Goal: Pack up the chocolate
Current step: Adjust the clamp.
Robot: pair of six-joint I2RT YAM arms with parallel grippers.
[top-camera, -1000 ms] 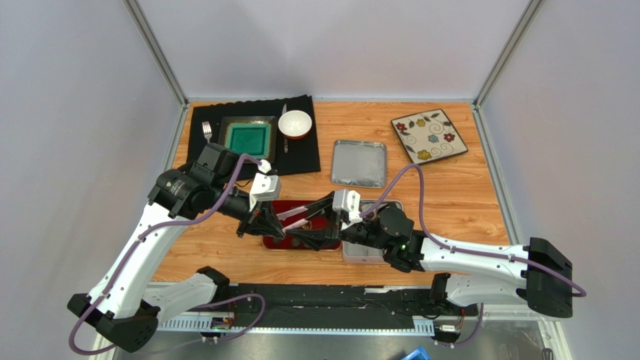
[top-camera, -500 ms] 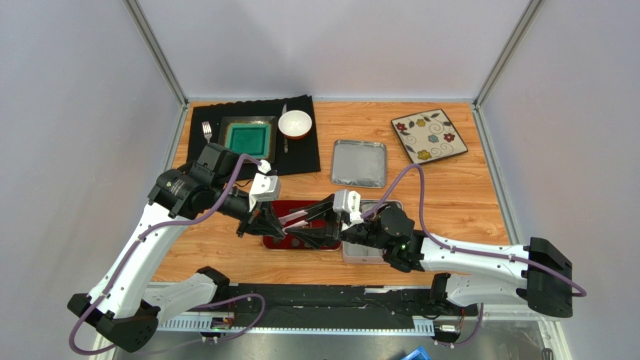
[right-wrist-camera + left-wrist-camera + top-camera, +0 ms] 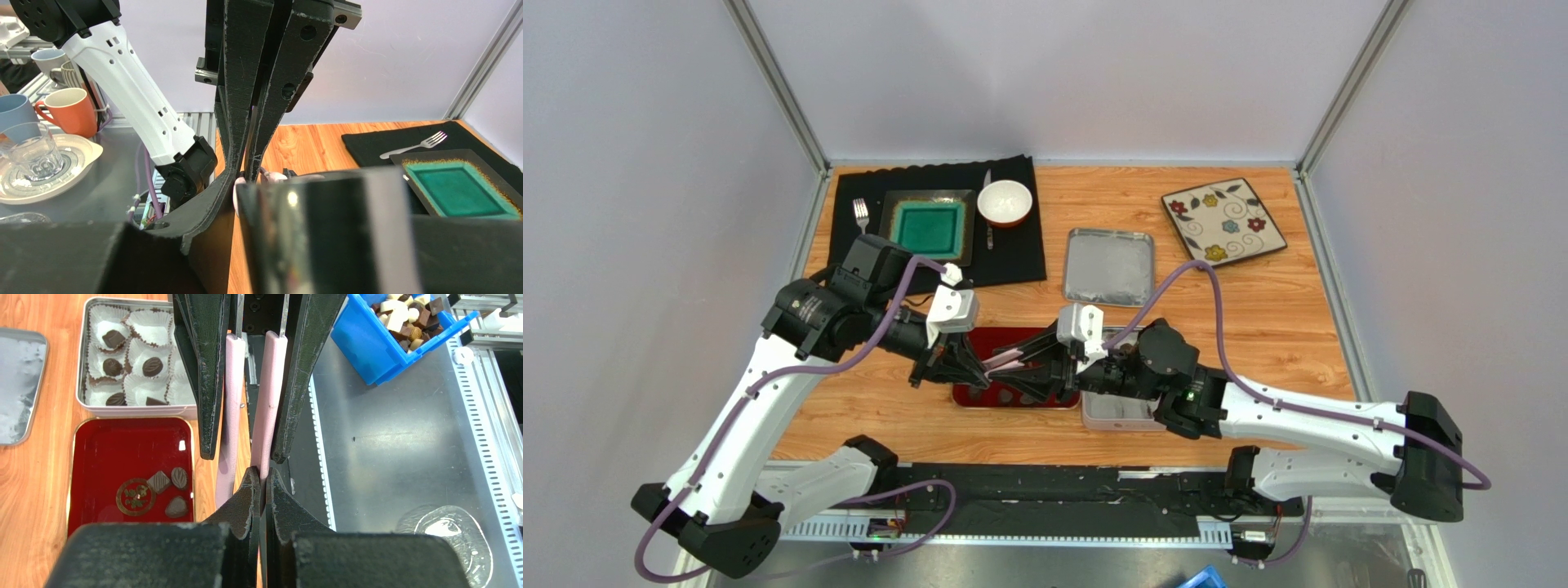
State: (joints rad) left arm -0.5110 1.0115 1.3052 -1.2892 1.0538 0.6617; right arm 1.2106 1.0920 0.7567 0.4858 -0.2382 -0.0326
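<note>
Pink tongs [image 3: 234, 404] hang between both grippers over the red tray [image 3: 123, 444]. My left gripper [image 3: 263, 484] is shut on their joined end. My right gripper [image 3: 244, 454] comes from the opposite side, its fingers [image 3: 205, 380] pressed on the outside of both pink arms. Three chocolate pieces [image 3: 177, 506] lie on the tray beside a gold emblem. The open tin [image 3: 82, 361] to the right of it holds white paper cups, several with a chocolate [image 3: 151, 366] inside. In the top view the tongs [image 3: 1014, 355] bridge the two grippers and the right arm hides most of the tin [image 3: 1114, 423].
The tin lid [image 3: 1109, 266] lies behind the tray, with a flowered plate [image 3: 1223, 223] at the back right. A black mat [image 3: 1014, 251] at the back left carries a green dish [image 3: 930, 226], a white bowl [image 3: 1004, 202] and a fork [image 3: 860, 214]. A blue bin [image 3: 380, 352] of sweets sits off the table.
The right arm has barely moved, but its fingers have narrowed onto the tongs. The left gripper has stayed shut in about the same place.
</note>
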